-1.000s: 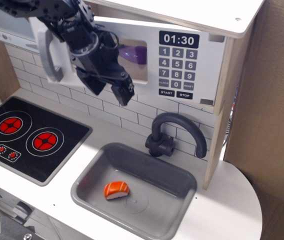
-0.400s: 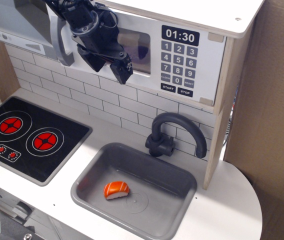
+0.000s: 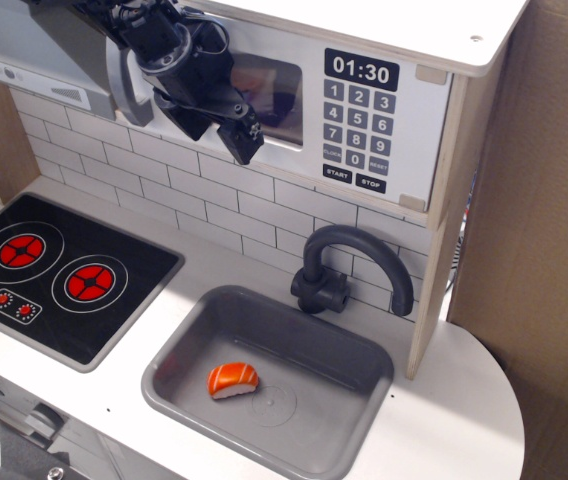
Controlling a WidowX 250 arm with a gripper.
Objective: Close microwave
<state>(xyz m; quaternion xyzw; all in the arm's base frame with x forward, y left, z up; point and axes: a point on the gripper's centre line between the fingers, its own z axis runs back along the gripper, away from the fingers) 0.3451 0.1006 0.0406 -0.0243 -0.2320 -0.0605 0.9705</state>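
The white toy microwave [image 3: 364,110] sits under the top shelf, with a black keypad [image 3: 361,120] showing 01:30. Its door [image 3: 274,100] with a small tinted window lies flush against the microwave front. The grey bar handle [image 3: 124,85] is at the door's left edge. My black gripper [image 3: 241,135] rests against the door, in front of the window's left part, fingers pointing down and right. The fingers look close together with nothing between them.
A black stove top with red rings [image 3: 54,270] lies at the left. A grey sink [image 3: 364,385] holds a piece of salmon sushi [image 3: 232,380]. A dark curved tap [image 3: 349,265] stands behind the sink. A cardboard wall [image 3: 544,250] stands at the right.
The door swung from ajar to flat against the microwave front. My gripper moved up and back with it, then shifted slightly.
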